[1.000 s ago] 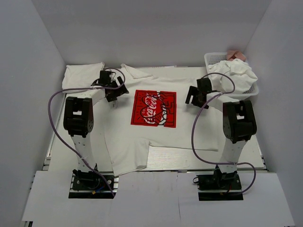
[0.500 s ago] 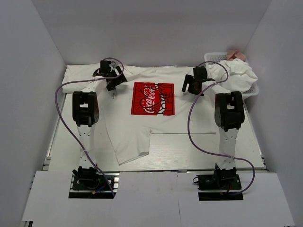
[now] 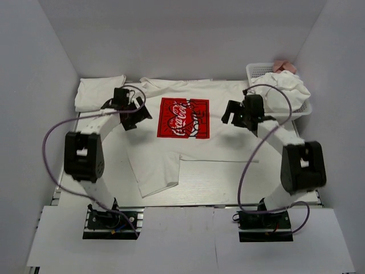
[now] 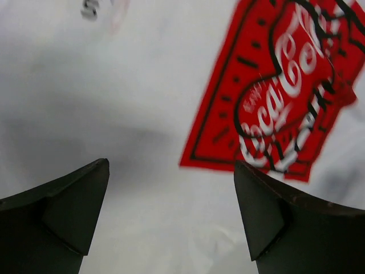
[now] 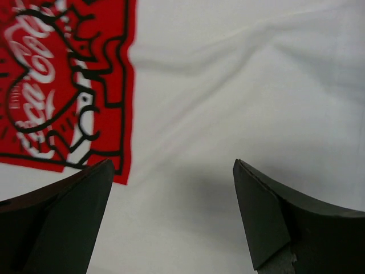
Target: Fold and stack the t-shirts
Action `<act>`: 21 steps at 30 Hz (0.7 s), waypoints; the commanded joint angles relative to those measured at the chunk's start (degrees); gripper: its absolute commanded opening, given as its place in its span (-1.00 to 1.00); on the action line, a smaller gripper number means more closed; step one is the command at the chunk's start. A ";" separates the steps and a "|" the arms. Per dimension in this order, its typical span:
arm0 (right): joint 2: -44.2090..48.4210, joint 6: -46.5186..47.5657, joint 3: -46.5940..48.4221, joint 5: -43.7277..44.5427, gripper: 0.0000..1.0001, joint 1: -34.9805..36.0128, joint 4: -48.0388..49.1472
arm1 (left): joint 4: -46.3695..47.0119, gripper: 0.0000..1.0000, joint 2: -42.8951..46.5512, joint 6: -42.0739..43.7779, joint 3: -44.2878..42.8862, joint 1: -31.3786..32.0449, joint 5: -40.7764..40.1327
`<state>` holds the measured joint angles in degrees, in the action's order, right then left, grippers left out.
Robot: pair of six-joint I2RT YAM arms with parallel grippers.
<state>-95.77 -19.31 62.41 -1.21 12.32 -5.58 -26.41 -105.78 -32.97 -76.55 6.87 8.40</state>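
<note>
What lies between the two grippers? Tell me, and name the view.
The red rectangular chest print of the spread white cotton t-shirt lies between the left gripper and the right gripper. The top external view shows it.

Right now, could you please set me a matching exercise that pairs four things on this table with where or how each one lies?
Things:
1. printed t-shirt
2. folded t-shirt
3. crumpled t-shirts
4. left gripper

Places or states:
A. heaped in the white basket at the far right
B. open, above cloth to the left of the red print
C. spread out in the middle, print facing up
D. lying in the far left corner

Pairs: 1-C, 2-D, 3-A, 4-B
</note>
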 commanded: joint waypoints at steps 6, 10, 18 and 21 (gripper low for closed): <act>15.87 -2.05 -15.56 -2.57 0.81 -0.28 15.52 | -8.63 1.00 27.89 -6.75 28.81 5.60 -0.66; 15.79 -2.31 -15.57 -3.00 0.81 -0.36 14.20 | -18.83 1.00 34.22 -8.77 35.22 7.36 -0.25; 17.80 -3.89 -19.78 -2.30 0.81 -0.80 16.13 | -22.11 1.00 41.70 -11.59 45.07 9.56 4.07; 17.72 -4.77 -19.96 -1.69 0.81 -0.80 15.78 | -18.86 1.00 42.32 -14.23 47.90 11.40 4.86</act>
<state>-79.94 -22.70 42.48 -3.51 11.84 7.51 -47.11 -64.58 -44.38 -30.61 16.95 11.14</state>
